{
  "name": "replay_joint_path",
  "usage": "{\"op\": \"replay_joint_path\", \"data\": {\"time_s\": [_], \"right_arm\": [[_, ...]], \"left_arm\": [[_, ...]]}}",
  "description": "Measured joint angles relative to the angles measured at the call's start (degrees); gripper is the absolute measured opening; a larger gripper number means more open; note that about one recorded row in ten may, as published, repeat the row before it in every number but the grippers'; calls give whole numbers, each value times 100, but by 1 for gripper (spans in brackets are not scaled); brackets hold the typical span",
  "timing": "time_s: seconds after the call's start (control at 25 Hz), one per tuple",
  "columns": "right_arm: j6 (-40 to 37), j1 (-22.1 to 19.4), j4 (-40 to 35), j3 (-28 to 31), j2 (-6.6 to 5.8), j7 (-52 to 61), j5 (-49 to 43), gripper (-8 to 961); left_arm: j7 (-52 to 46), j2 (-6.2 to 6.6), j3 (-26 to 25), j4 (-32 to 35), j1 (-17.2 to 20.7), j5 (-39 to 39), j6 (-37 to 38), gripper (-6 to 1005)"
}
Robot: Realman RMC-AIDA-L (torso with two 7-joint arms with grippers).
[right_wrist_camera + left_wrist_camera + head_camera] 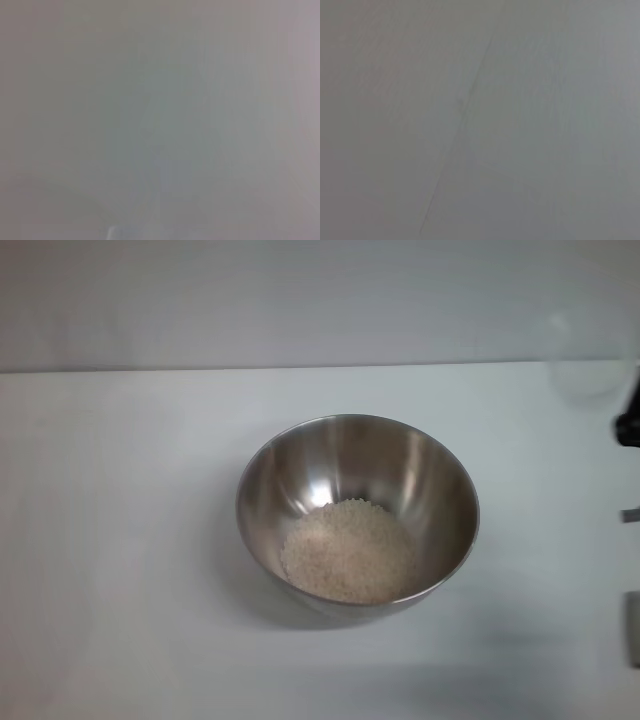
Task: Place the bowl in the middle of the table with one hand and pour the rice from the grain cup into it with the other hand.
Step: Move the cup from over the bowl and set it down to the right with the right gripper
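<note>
The white bench (120, 540) carries the steel bowl (357, 515) at its middle, with the rice (348, 552) heaped inside toward 6 o'clock. At 2 o'clock the clear cup (590, 370) is faintly visible. At 3 o'clock, dark parts of the right arm (629, 425) cross the edge; its fingers' state I cannot tell.

A bare test or lab-like setup, not a lived-in kitchen: a plain white table (120, 540) meets a blank pale wall (300, 300), and only a steel bowl (440, 490) of rice (348, 550) stands on it.
</note>
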Motion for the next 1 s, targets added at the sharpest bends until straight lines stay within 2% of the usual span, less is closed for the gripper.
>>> {"op": "replay_joint_path", "data": {"time_s": [0.16,0.36,1.0], "right_arm": [[87,-80,7,-39,-8,1106,635,25],[521,-88,-41,-35,-1,1831,858,26],[1551,53,-484,3,-10,2725,1012,29]], "left_arm": [[0,3,0,-1,11,23,5,756],[0,3,0,-3,28,52,21,756],[0,3,19,-43,84,69,55,755]]}}
